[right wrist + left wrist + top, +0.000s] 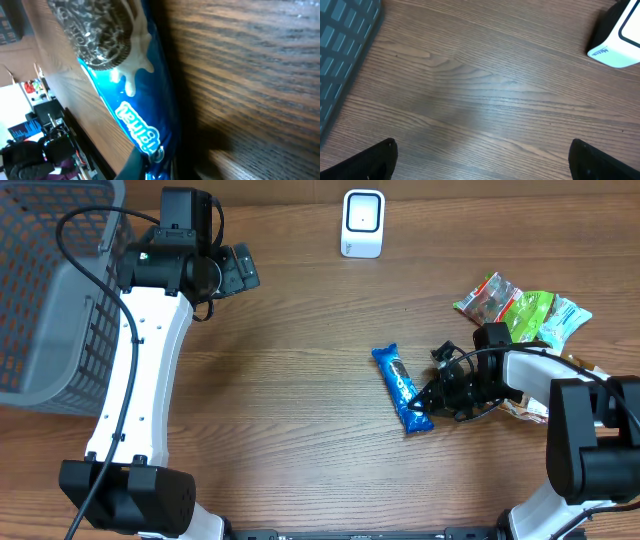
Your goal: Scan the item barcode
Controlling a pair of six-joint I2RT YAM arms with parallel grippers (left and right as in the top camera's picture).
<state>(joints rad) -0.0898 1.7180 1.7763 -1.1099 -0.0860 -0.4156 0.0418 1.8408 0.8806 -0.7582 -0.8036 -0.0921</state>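
Note:
A blue cookie packet (pixel 400 385) lies on the wooden table right of centre. My right gripper (pixel 425 408) is shut on its near end. The right wrist view shows the packet (pixel 125 75) close up with its cookie picture, its end pinched at my right gripper (pixel 160 165). No barcode shows on it. The white scanner (pixel 362 223) stands at the back centre, also visible in the left wrist view as the scanner (pixel 620 40) at upper right. At the back left my left gripper (pixel 240 268) hovers open over bare wood, holding nothing; its fingertips (pixel 375 160) stand wide apart.
A grey mesh basket (pixel 50 290) fills the far left, and its wall (pixel 340 45) shows in the left wrist view. Several snack packets (pixel 520 310) lie at the right, behind my right arm.

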